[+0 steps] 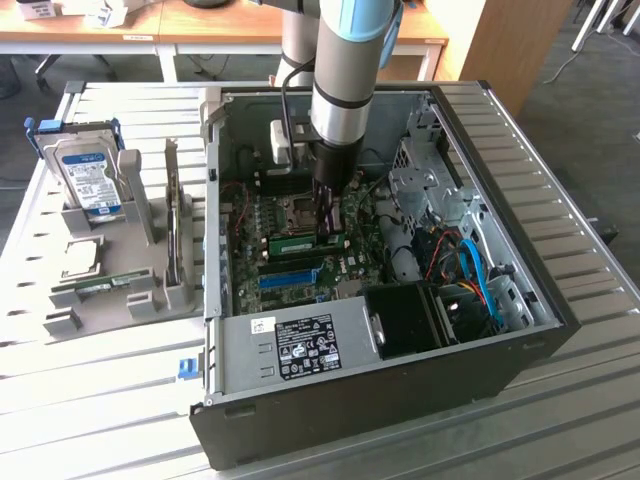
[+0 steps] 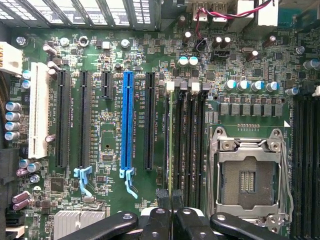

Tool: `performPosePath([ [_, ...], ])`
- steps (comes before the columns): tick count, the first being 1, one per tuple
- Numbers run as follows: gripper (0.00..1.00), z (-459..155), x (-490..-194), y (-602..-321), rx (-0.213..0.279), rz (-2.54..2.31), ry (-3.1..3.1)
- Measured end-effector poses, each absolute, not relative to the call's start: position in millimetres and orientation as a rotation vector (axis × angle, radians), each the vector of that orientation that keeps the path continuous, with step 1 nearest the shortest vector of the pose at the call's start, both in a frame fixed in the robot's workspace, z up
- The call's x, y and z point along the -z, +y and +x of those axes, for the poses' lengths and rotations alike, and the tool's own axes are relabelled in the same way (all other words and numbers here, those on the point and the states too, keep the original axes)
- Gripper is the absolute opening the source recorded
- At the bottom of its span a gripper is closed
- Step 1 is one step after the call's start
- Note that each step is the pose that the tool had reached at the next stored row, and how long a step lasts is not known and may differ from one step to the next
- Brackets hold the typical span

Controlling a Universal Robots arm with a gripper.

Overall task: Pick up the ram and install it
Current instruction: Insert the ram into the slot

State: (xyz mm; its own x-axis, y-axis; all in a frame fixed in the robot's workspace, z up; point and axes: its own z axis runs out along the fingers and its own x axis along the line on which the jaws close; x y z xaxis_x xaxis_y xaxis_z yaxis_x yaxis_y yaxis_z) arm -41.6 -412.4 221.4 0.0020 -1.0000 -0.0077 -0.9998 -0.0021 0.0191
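The ram (image 1: 293, 243) is a thin green stick standing on edge in a memory slot on the motherboard (image 1: 300, 215), inside the open computer case (image 1: 400, 390). In the wrist view the ram (image 2: 171, 140) shows edge-on as a narrow green line between the black memory slots, beside the processor socket (image 2: 247, 177). My gripper (image 1: 328, 230) reaches straight down into the case. Its two black fingers (image 2: 163, 200) are shut on the near end of the ram, and the gripper (image 2: 172, 197) stands directly over the slot.
A grey holder tray (image 1: 130, 290) lies at the exterior view's left, with a hard drive (image 1: 88, 180) upright in it and a square silver chip (image 1: 82, 258). Inside the case are a blue expansion slot (image 2: 127, 125), a labelled power supply (image 1: 300, 345), a black box (image 1: 405, 320) and cables (image 1: 470, 270).
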Motion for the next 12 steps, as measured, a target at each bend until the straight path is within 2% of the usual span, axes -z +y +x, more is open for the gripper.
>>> performPosePath([
  [7, 0.13, -41.5, -221.2, -412.2, 0.030, 2.218, -2.214],
  [8, 0.19, -41.6, -221.2, -412.2, 0.030, 2.218, -2.214],
  [9, 0.19, -41.5, -221.2, -412.2, 0.030, 2.218, -2.214],
  [10, 0.25, -41.5, -221.2, -412.3, 0.030, 2.218, -2.214],
  [12, 0.25, -41.6, -221.3, -412.3, 0.030, 2.218, -2.213],
])
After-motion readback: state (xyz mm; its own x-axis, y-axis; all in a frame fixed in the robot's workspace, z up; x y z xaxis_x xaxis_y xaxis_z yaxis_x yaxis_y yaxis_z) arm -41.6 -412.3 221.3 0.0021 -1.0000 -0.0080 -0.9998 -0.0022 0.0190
